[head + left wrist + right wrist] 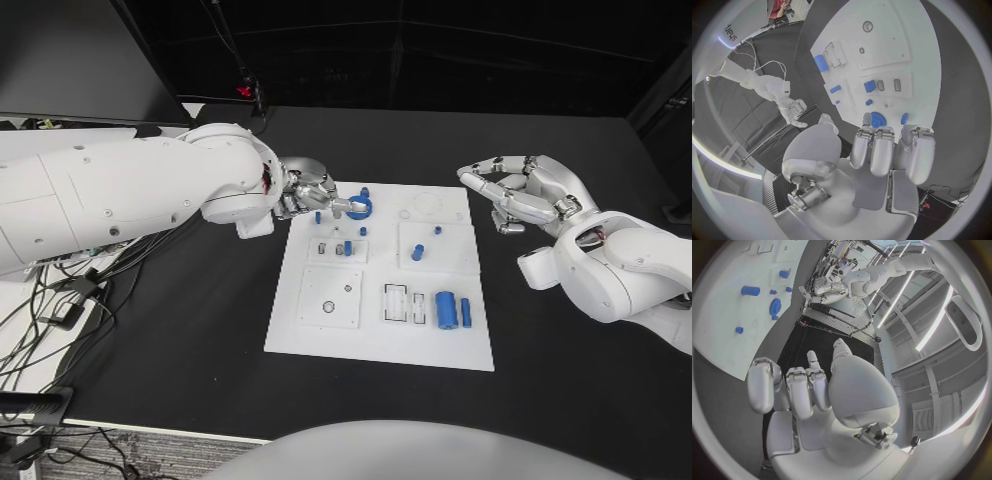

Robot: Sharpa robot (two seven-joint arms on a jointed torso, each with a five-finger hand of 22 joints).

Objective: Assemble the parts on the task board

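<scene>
Head view first: the left hand (306,192) sits at the upper left of the task board (378,340), its fingers (343,205) touching the blue ring part (361,208) that lies near the board's top edge. Whether they have truly pinched it I cannot tell. My guess is it should close evenly on the rim and lift straight, so the small blue pegs just below stay put. Over at the right of the frame the right hand (522,195) hangs above the black counter (173,330), fingers curled inward on nothing.

Left wrist view: the fingers (882,150) reach down right beside the ring (877,120), which looks like a chunky blue disc, stubby and rigid.

Right wrist view: the right hand (811,390) is off the board (729,340), holding nothing, with the ring (775,307) well away.
</scene>
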